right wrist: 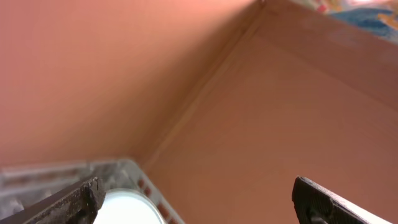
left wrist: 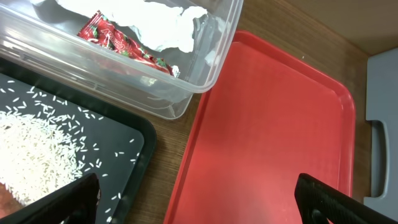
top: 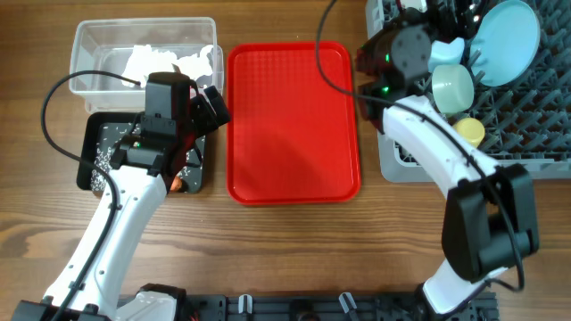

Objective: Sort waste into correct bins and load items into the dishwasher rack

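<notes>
Left of the red tray: clear tub holding tissue and red wrapper; black tray bearing rice. Right of it: dishwasher rack with plate. Left end effector and right end effector released, empty.

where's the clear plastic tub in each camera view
Overhead: the clear tub sits at top left, directly left of the red tray.
Left wrist: the clear tub runs across the top left of the picture.
Right wrist: not in it.
Shared landmark: the red tray, on the clear tub's right side in both views.
</notes>
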